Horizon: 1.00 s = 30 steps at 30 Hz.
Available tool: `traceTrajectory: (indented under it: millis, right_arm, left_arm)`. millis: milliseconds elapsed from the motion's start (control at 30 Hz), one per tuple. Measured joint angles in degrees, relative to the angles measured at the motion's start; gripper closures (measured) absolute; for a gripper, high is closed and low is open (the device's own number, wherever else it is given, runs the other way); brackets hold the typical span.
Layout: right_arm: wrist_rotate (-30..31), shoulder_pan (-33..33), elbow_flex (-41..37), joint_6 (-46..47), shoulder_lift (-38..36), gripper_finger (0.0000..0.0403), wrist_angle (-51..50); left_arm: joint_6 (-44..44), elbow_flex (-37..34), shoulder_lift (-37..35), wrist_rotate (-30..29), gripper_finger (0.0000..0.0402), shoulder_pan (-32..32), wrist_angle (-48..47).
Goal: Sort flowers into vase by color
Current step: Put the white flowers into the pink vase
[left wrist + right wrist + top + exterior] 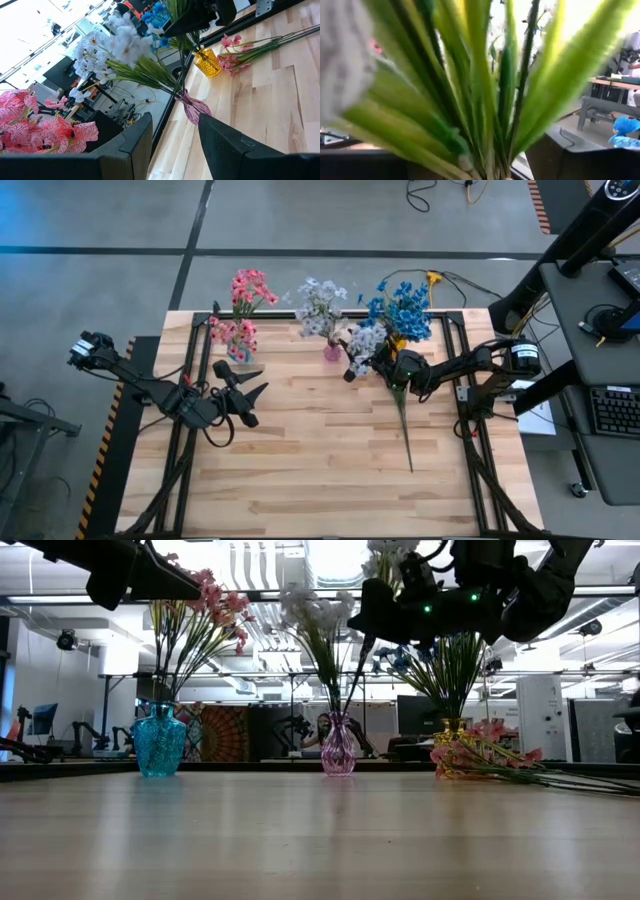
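My right gripper [362, 364] hangs over the far middle of the table, opening around a pale lavender-white flower spray [365, 338]. Its stem [356, 670] slants down to the mouth of the pink vase [338, 747], which holds white flowers [320, 308]. A teal vase [160, 740] holds pink flowers [250, 288]. Blue flowers [403, 310] stand in a yellow vase [207, 62]. Another pink spray [480, 758] lies flat on the table, its stem [406, 430] pointing at the near edge. My left gripper [255, 381] hovers open at the table's left. My right gripper is letting go of the white spray, its two fingers parted around the upper stem [492, 160], among the long green leaves just below the blossoms. It comes level from the table's right, across the stem. The spray is lifted, tilted, its lower end [181, 85] at the pink vase's mouth.
The three vases stand in a row along the far edge [330, 312]. Black metal frame rails [185, 370] run down both sides of the wooden table. Bare wood [320, 470] fills the middle and near part, apart from the lying stem.
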Motion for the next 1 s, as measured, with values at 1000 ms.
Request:
traceTrajectory:
  millis: [1000]
  right_arm:
    - [3.30,0.04,14.38,7.09,-0.35,0.0173,-32.19]
  left_arm:
    - [0.00,0.00,0.00,0.01,0.0259,0.28,0.00]
